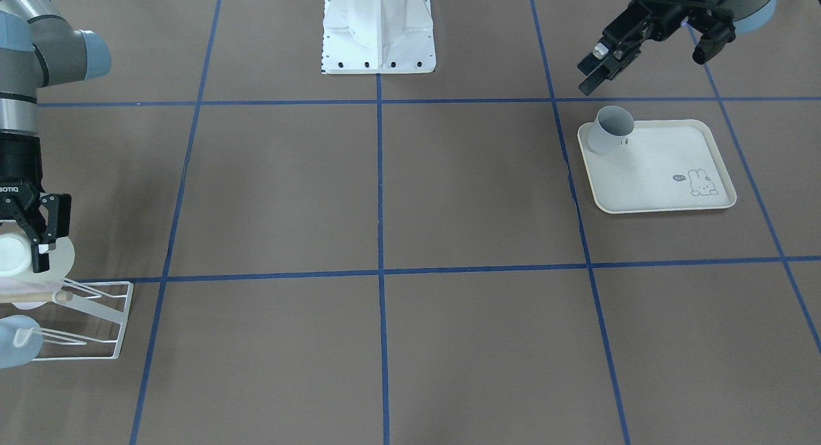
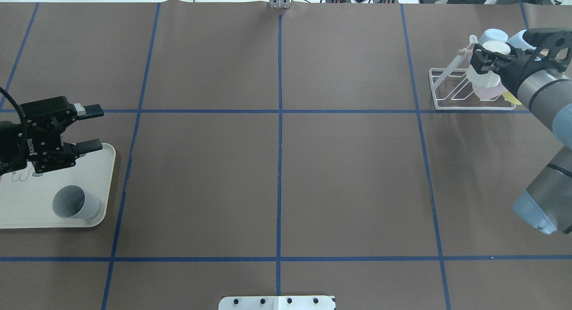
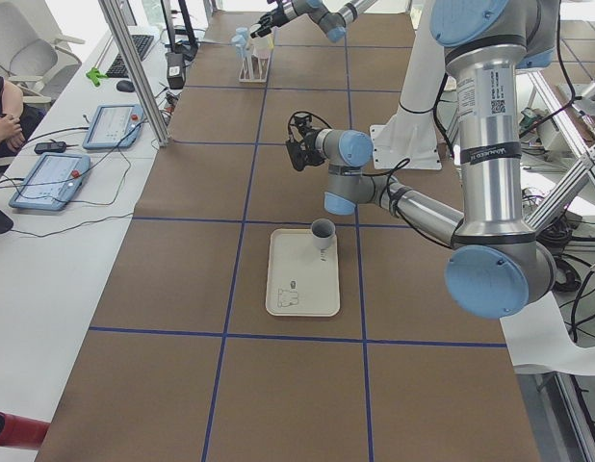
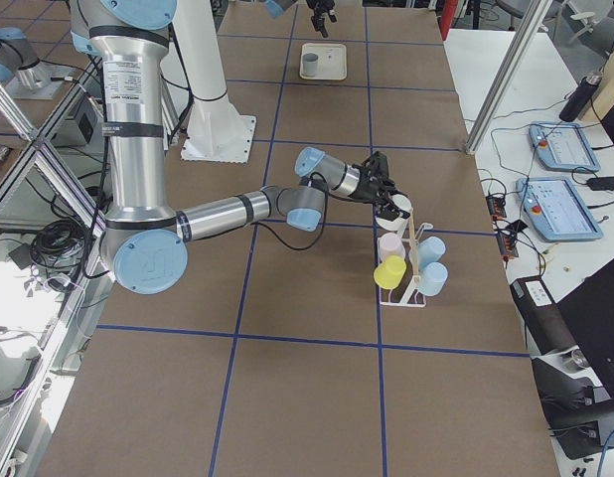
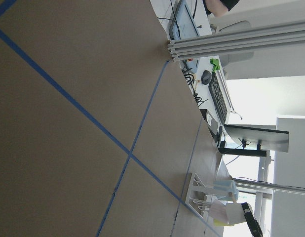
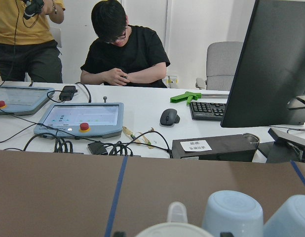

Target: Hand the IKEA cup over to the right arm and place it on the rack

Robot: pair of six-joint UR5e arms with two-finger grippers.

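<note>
1. Front-facing view: your right gripper [image 1: 40,240] sits at the frame's left edge, its jaws closed on the white IKEA cup [image 1: 13,256] just above the rack [image 1: 96,307]. The left gripper [image 1: 593,73] hangs above the surface just beyond the tray [image 1: 660,166], jaws wide and empty. A grey cup [image 1: 612,131] stands in the tray's corner.
2. Overhead view: the white cup is at the rack's end, just above a pink cup [image 2: 485,94]. Judge the hand-over as done; you are in the placing step.
3. Left side view: the left arm is near the tray and well apart from the rack.
4. Right side view: the held cup is level with the rack's wooden bar [image 4: 414,248]. You cannot tell whether it touches the bar.
5. Left wrist view: surface, the desk, the far-off rack and the right gripper's tip show, no left jaws.
6. Right wrist view: two blue cups [image 6: 234,212] sit just ahead and the white rim lies along the bottom edge. Next, you likely need to seat the cup on a free prong, clear of its neighbours, before you release it.
</note>
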